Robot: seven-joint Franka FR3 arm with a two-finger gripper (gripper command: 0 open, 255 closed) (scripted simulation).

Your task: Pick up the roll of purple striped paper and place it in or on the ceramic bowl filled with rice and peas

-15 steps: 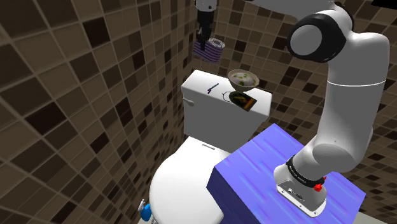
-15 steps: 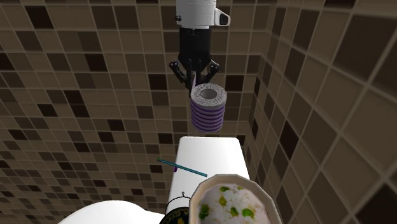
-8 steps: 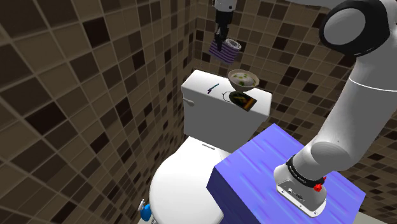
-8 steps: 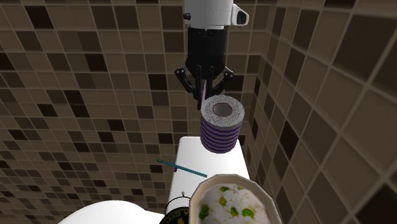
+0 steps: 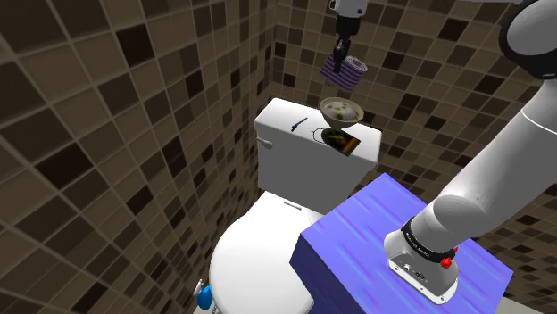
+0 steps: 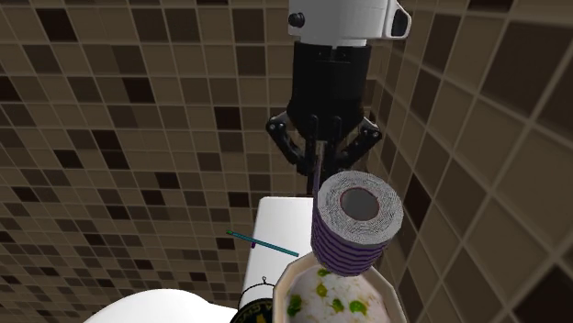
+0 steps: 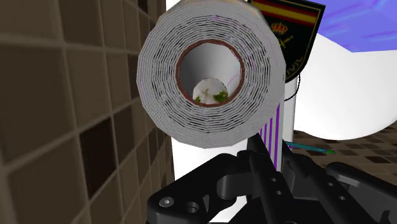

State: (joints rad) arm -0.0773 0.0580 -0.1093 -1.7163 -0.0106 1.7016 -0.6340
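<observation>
Claw (image 6: 321,172) pinches the loose end of the purple-striped paper roll (image 6: 356,225) hanging just beneath it, rice-and-peas bowl (image 6: 286,275) further below and roughly in line; it should probably descend straight and release low so the roll doesn't topple out.

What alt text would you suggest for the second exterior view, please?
A black pincer grips a purple-striped paper roll by its loose end, holding it above a bowl of rice and peas. Behind are a white toilet tank and a brown tiled wall.
</observation>
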